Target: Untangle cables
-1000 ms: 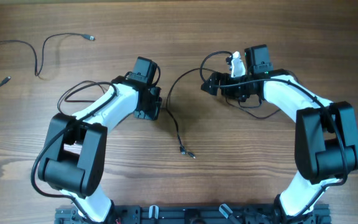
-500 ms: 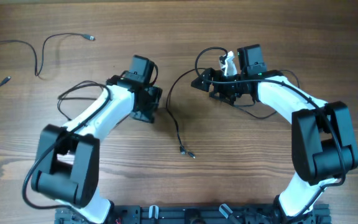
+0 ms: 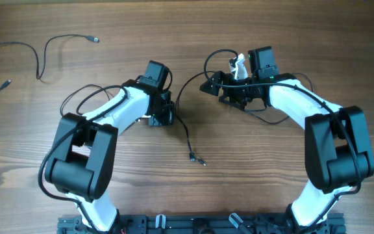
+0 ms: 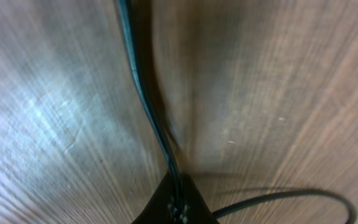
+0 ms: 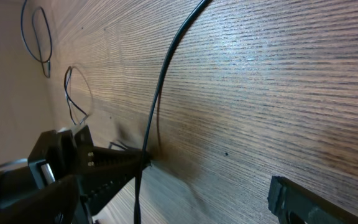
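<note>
Near the middle of the table (image 3: 239, 188), one black cable (image 3: 184, 133) runs from a small loop beside the right arm, curves toward the near edge and ends in a free plug (image 3: 194, 158). Other loose strands (image 3: 38, 65) lie well apart from it at the far left, with no knot visible among them from overhead.

The left gripper (image 3: 167, 116) is closed tight. Its wrist view shows the thin strand running straight into the pinched tips, so it appears to have the cable clamped partway along its length. The right gripper (image 5: 209, 175) has its jaws spread wide and holds nothing. In its wrist view the same cable runs between its open fingers, crossing right at the tips of the left gripper.

Judging from this, the work is on the last strand, with the left arm anchoring it while the right arm lines up near the loop. The next move likely calls for the right gripper to shift so the wire sits squarely between its pads, then close and draw the loop open. A wire this thin could easily slip past the fingertip.
</note>
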Available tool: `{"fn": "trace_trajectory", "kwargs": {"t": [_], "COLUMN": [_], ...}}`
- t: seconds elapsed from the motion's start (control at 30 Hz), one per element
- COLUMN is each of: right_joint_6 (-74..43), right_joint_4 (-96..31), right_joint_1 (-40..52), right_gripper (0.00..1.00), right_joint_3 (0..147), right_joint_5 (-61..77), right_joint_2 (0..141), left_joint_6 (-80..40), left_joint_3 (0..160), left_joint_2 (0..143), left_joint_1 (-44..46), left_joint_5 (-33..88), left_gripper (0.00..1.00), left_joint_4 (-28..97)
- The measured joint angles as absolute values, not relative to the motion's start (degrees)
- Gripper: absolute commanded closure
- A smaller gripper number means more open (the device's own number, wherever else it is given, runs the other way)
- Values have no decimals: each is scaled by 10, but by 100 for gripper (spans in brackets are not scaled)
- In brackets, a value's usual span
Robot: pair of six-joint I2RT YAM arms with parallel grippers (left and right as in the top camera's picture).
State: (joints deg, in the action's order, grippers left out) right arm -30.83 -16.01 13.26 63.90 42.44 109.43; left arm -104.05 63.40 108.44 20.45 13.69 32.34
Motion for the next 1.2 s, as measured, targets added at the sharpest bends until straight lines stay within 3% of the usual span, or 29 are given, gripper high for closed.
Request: {"fn": "trace_trajectory", "kwargs": {"t": [0.3,0.37,0.57,0.63,0.8,0.87,0.9,0.97,1.2], "right_joint_6": [-394,-448,-633,-673,-726,-736,-741,-750,-662], "right_joint_4": [-150,-137,-6,3,5,11,17,22,-10], "right_joint_1": [140,159,184,183,208,225,234,241,202], "right_gripper": [1,8,18,24,26,37,52,94,96], "right_joint_3": [639,639,635,635,635,635,635,635,635], "right_joint_5": [469,475,473,462,412,392,382,372,346], "right_joint_2": [1094,1094,1094,1094,1094,1094,1094,1094,1094], "left_joint_6": [-792,-752,-686,-679,-675,-675,-675,-674,-660], "left_joint_3": [630,630,630,630,630,630,630,630,630], "left_joint_2": [952,936,935,935,935,935,935,935,932], "left_joint_1": [172,187,218,218,218,218,218,218,202], "left_joint_5": [132,134,134,135,143,156,163,176,218], "left_gripper": [96,96,96,96,96,96,96,96,96], "left_joint_4": [272,263,265,265,256,248,244,238,242]}}
